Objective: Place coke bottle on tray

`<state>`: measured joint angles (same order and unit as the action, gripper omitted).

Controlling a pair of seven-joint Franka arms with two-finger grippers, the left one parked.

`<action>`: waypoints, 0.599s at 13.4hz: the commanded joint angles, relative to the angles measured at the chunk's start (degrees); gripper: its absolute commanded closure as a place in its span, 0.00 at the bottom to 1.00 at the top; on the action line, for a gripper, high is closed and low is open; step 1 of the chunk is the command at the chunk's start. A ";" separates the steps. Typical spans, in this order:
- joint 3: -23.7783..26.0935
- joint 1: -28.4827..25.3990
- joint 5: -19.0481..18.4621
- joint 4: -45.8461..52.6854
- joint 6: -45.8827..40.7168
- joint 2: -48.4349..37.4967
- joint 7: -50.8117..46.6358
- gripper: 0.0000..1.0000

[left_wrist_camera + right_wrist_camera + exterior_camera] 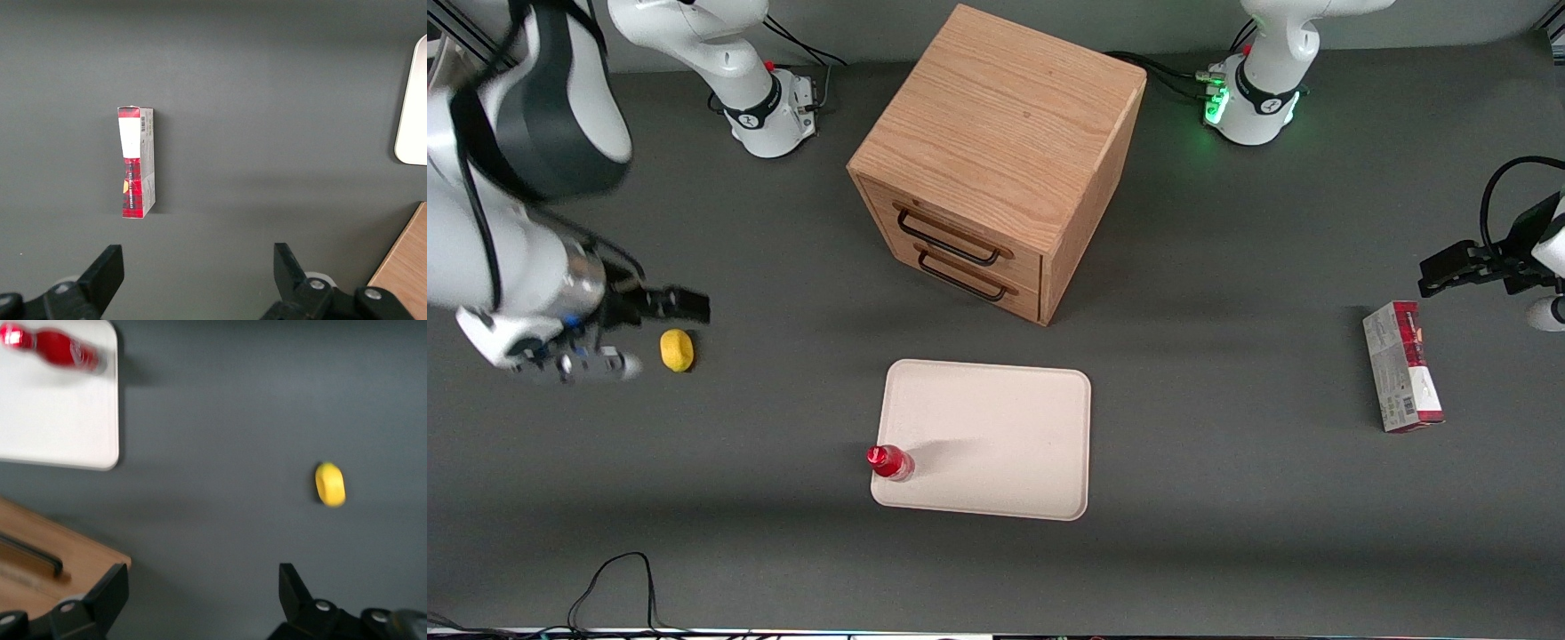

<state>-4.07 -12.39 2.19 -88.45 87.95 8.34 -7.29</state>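
The coke bottle (890, 462), small and red with a red cap, stands on the pale cream-pink tray (996, 427) at the tray corner nearest the front camera, toward the working arm's end. It also shows in the right wrist view (57, 348) on the tray (53, 420). My right gripper (680, 307) is raised above the table toward the working arm's end, well away from the tray, close to the yellow lemon-like object (677, 349). In the right wrist view the gripper (203, 593) is open and empty.
A wooden drawer cabinet (996, 160) with two black handles stands farther from the front camera than the tray. A red-and-white carton (1402, 366) lies toward the parked arm's end. The yellow object also shows in the right wrist view (330, 484).
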 commanded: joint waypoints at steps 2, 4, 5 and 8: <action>-2.95 -3.95 0.27 -9.73 -0.40 -12.10 2.36 0.00; -4.45 -4.66 0.27 -9.64 -1.46 -12.91 7.35 0.00; -4.46 -4.66 0.27 -9.73 -1.46 -12.82 7.63 0.00; -4.37 -4.05 0.27 -9.29 -1.64 -12.73 7.90 0.00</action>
<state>-7.97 -16.17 2.18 -97.51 86.40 -4.08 -1.04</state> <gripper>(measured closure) 0.000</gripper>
